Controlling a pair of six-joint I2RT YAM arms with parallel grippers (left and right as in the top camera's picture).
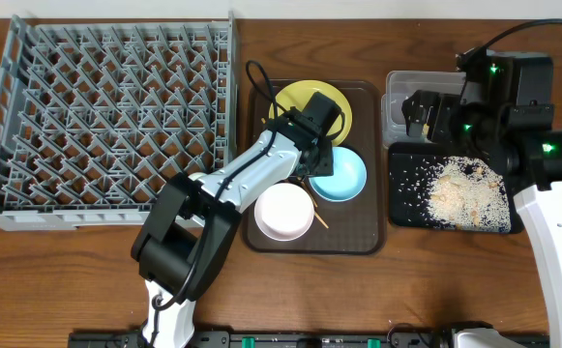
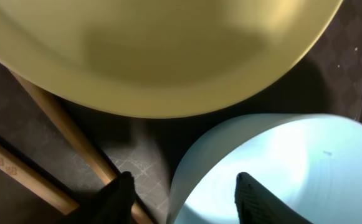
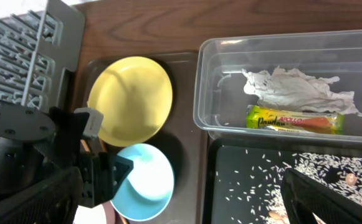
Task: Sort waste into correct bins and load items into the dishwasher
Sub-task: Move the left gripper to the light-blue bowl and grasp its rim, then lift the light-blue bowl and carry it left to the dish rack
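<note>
While the grey dish rack point(image 1: 116, 116) lies well off to its left, the left gripper point(image 2: 182, 190) stands parted astride the rim of the light blue bowl point(image 2: 280, 162), one finger inside, the yellow plate point(image 2: 156, 50) just ahead. The right gripper point(image 1: 424, 111) hangs spread wide and empty over the clear tub point(image 3: 212, 93), which holds crumpled paper point(image 3: 293, 87) and a snack wrapper point(image 3: 293, 119).

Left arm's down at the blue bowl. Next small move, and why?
Probably close the left gripper on the rim of the light blue bowl. In the wrist view its jaws straddle that rim, one finger outside and one inside, with a gap showing on the outer side, so nothing looks gripped yet. The bowl is not yet in the dish rack.
</note>
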